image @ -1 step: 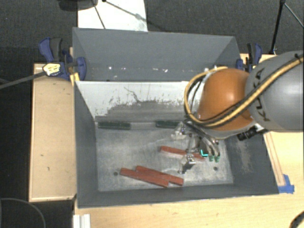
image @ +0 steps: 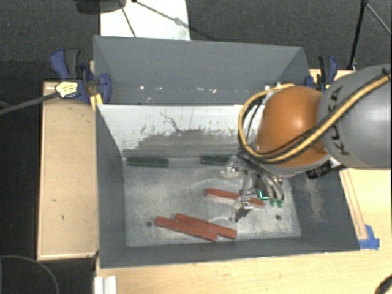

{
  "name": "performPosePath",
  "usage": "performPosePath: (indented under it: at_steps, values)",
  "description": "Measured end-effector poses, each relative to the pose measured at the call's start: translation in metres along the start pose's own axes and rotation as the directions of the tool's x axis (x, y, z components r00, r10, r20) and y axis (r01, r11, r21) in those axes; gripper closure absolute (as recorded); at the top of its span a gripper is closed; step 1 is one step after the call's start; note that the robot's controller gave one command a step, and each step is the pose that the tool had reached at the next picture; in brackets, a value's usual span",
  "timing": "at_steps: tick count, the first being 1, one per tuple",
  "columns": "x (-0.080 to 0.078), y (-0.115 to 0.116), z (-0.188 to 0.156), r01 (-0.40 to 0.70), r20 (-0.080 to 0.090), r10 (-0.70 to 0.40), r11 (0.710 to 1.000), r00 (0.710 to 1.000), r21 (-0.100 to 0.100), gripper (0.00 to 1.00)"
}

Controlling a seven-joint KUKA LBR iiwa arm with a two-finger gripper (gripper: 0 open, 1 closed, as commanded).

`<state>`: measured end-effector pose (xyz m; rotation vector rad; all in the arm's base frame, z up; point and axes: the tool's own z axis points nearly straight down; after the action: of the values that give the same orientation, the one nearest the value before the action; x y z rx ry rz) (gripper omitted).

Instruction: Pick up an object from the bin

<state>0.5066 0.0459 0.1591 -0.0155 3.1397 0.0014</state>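
From above, my arm comes in from the right, its rounded orange cover bulging over the grey metal bin, whose floor is scuffed and scratched. My gripper points down at the right end of a flat reddish-brown stick lying mid-floor. I cannot tell whether it is wide or narrow. Nearer the front wall, two longer reddish-brown bars lie side by side, touching. Against the back wall rest two dark green strips. Five pieces, all slim and straight.
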Motion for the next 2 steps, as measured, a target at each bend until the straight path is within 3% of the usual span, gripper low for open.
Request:
performPosePath:
  at_steps: [1, 2]
  values:
    - [-0.0515, -0.0341, 0.0837, 0.117, 0.01, -0.117, 0.993, 0.993, 0.001, 1.0]
    - [-0.0515, -0.0341, 0.0837, 0.116, 0.01, -0.116, 0.993, 0.993, 0.001, 1.0]
